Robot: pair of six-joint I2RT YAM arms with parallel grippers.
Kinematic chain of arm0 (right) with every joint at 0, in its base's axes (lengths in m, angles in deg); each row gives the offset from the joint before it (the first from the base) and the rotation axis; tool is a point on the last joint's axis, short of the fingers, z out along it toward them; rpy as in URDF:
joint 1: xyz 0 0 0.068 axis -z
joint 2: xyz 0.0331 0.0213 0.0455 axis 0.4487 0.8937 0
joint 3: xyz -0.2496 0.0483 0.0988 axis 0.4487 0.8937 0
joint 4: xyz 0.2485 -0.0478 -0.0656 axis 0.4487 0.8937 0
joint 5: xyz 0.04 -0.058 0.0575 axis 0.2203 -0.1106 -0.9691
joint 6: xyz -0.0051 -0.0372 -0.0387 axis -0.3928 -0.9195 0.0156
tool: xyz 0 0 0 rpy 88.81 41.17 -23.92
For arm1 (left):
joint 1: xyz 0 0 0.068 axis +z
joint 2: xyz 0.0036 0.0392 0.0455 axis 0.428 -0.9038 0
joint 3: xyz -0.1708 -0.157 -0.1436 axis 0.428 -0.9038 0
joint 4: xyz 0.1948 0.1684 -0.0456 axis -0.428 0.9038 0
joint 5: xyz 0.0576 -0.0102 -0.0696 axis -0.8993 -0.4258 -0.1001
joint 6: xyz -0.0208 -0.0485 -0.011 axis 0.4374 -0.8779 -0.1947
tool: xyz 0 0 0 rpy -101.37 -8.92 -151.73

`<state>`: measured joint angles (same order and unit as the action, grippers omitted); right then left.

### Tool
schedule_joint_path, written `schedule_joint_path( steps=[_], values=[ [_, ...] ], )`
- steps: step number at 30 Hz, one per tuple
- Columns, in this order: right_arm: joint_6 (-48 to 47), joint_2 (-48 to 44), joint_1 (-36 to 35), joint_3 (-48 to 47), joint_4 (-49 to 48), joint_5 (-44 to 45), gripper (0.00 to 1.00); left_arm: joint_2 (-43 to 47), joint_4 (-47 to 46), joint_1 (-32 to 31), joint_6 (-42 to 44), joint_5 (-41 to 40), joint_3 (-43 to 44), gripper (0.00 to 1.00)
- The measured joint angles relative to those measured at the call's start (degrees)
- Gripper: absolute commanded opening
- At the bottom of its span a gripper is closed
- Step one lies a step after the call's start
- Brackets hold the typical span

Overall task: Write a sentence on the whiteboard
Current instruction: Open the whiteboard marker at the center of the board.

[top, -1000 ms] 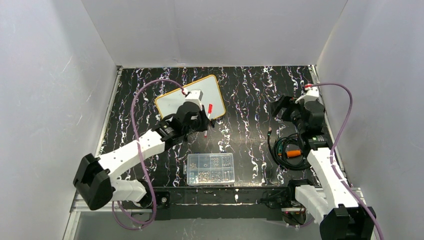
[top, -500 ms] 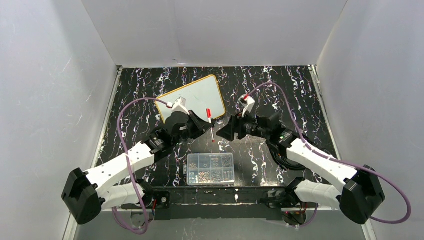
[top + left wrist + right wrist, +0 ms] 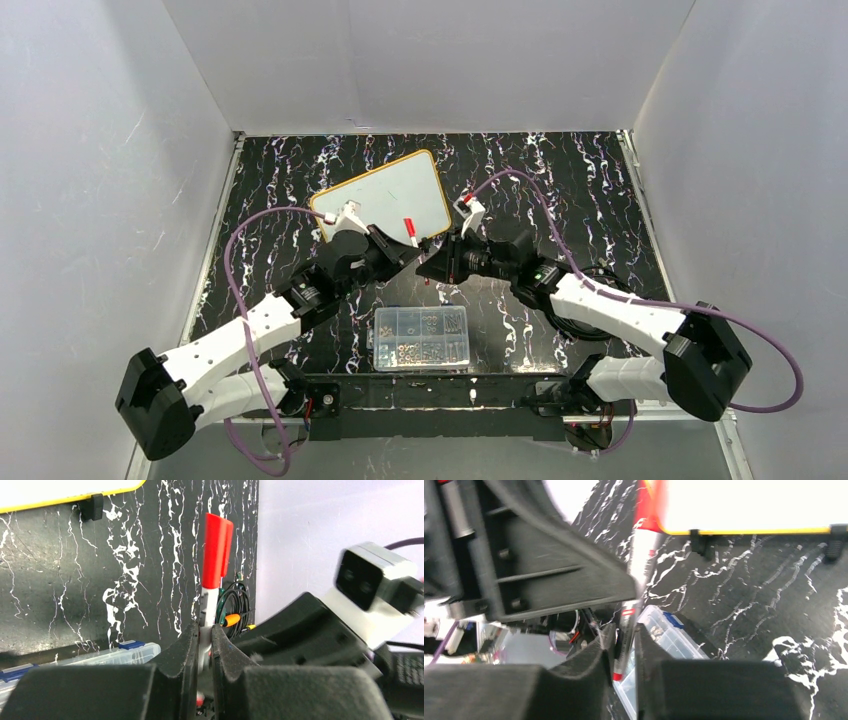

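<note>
The whiteboard [image 3: 383,193], white with an orange-yellow rim, lies at the back middle of the black marbled table; I see no sentence on it. A white marker [image 3: 409,227] with a red cap stands tilted in the air in front of the board. My left gripper [image 3: 411,246] is shut on its barrel, cap [image 3: 215,550] above the fingers. My right gripper [image 3: 430,268] meets it from the right, jaws closed around the marker's lower barrel [image 3: 624,645], near the red band at its end. The board's rim [image 3: 744,530] and black feet show behind.
A clear compartment box [image 3: 422,337] of small parts sits at the near middle, just below both grippers. A coil of black cable [image 3: 231,605] with an orange piece lies at the right, partly under the right arm. White walls enclose the table on three sides.
The right arm swung in from the right side to the marker and its jaws closed around the lower barrel. The left gripper drew the marker slightly nearer, still shut on it.
</note>
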<state>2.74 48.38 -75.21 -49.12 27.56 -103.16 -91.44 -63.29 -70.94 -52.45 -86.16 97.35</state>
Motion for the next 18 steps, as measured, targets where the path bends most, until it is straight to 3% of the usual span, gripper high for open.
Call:
schedule_joint_path(
  steps=[2,9,15,18],
  values=[
    [1.09,0.81,0.13,0.0,0.66,1.07,0.02,0.92,-0.11,0.09,0.13,-0.07,-0.52,0.23],
    [-1.66,-0.48,-0.26,-5.16,9.55,4.39,0.01,7.74,5.51,0.02,6.69,0.66,-1.66,0.84],
    [-10.75,-3.17,0.02,-12.63,23.1,5.55,0.01,13.07,16.44,1.27,21.11,-0.72,3.76,0.97],
    [-15.37,-3.1,0.13,-15.17,29.07,2.58,0.01,12.11,20.81,2.1,30.03,1.36,9.51,0.98]
  ],
)
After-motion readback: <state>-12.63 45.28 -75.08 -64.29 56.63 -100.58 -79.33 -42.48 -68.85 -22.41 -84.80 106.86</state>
